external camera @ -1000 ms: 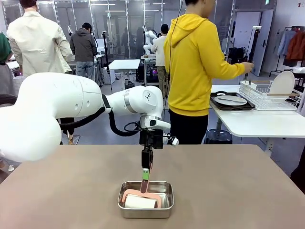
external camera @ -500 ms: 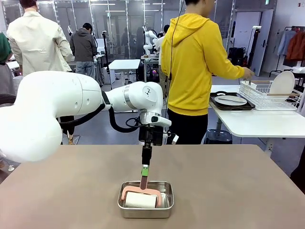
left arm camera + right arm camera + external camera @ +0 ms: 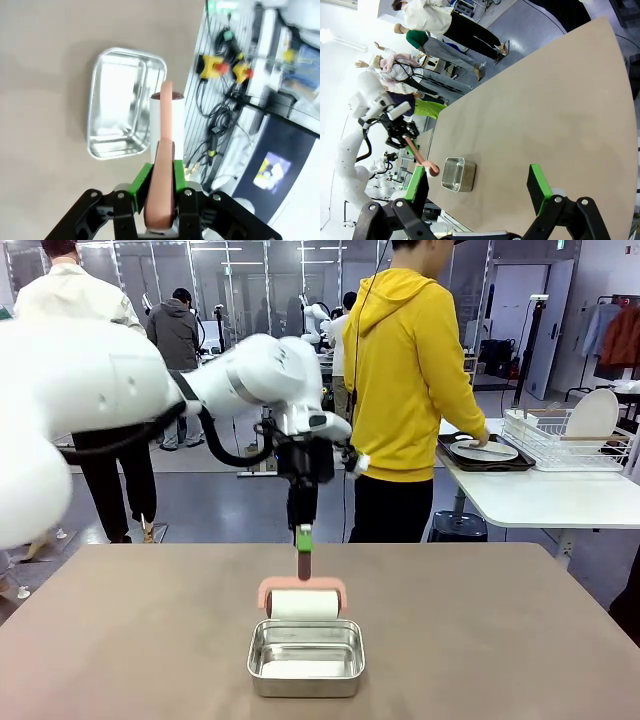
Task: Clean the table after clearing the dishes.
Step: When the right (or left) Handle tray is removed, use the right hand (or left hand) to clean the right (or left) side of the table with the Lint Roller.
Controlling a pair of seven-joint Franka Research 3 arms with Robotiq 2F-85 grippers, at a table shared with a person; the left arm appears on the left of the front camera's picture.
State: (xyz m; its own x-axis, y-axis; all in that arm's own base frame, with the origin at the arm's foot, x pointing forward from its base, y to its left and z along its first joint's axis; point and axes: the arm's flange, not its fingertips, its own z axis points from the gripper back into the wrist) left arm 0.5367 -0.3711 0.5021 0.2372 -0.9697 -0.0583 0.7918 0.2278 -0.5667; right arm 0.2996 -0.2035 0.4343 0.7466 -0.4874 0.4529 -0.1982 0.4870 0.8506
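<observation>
Spanning the foreground, the table (image 3: 480, 620) bears 1 steel tin (image 3: 306, 657), and the white roller (image 3: 303, 603) hanging near its far rim is pinched by its pink handle (image 3: 303, 562) in the left gripper (image 3: 304, 534), so pressing down may twist it loose; the right gripper (image 3: 477, 172) stands with jaws spread.

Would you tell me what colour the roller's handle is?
The handle is salmon pink; left wrist view shows it best.
</observation>
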